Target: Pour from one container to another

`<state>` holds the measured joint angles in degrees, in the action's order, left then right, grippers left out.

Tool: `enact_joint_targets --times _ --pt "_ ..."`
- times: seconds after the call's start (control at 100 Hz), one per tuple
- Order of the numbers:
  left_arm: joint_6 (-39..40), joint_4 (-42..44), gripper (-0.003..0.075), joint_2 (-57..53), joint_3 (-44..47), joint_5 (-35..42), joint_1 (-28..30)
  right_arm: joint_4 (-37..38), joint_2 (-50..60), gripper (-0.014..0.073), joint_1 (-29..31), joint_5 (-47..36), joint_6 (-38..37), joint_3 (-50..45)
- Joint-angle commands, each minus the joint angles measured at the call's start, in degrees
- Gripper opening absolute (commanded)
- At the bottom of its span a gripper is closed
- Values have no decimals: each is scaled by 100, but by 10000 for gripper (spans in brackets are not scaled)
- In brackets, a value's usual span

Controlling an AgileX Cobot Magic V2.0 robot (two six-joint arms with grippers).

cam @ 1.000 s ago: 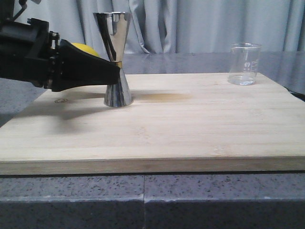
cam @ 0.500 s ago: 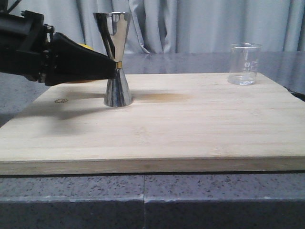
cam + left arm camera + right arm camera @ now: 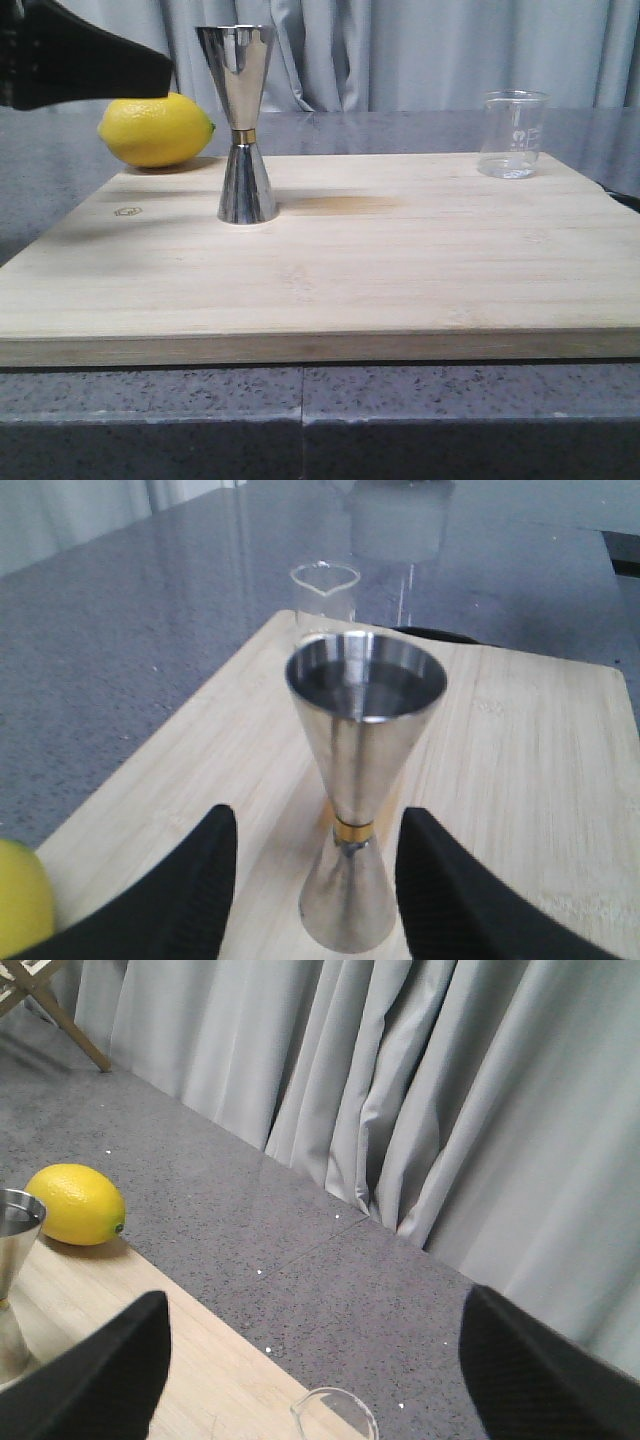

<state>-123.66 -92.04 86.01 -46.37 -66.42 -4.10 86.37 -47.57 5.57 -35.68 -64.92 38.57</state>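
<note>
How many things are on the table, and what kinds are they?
Metal jigger: 1
Glass beaker: 1
Lemon: 1
Wooden board: 1
Total: 4

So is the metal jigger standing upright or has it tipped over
Upright. The jigger stands on its narrow cone on the cutting board, wide cup facing up. The left tool is open and backed away from it, not touching.

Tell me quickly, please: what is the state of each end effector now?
Left end effector: open, empty, fingers backed away from the steel jigger, not touching it.
Right end effector: open wide, empty, above the glass beaker.
</note>
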Motion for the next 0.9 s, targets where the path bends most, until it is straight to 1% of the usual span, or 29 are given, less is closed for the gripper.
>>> enact_joint_targets --times 0.0,0.1,0.18,0.25,0.32,0.35,0.44,0.51,0.62,0.72,0.89 --pt "333 -349 342 -502 -203 -625 176 -215 68 542 38 113 -133 138" --pt "648 -432 341 -858 -370 -625 318 -215 68 541 38 259 -224 138" --pt "811 -691 341 -1126 -558 -612 410 -266 68 541 38 387 -224 138" --pt "975 -1000 339 -1327 -722 -413 482 -305 68 541 38 655 -224 159" --pt "1169 -1308 337 -1521 -853 81 526 -444 68 541 38 1062 -224 159" --pt "1231 -1407 337 -1596 -895 425 526 -523 68 541 38 1236 -224 159" --pt "1519 -1407 337 -1837 -1009 1527 526 -700 68 541 38 1729 -224 203" --pt "1674 -1407 337 -2003 -1023 2211 514 -725 68 541 38 2000 -224 302" --pt "1737 -1407 337 -2207 -1023 2964 514 -733 68 541 38 2383 -224 555" --pt "2115 -1407 337 -2326 -1023 3698 514 -738 -67 541 38 2852 -224 830" --pt "2446 -1407 337 -2505 -1023 4533 514 -738 -395 541 38 3206 -224 1236"
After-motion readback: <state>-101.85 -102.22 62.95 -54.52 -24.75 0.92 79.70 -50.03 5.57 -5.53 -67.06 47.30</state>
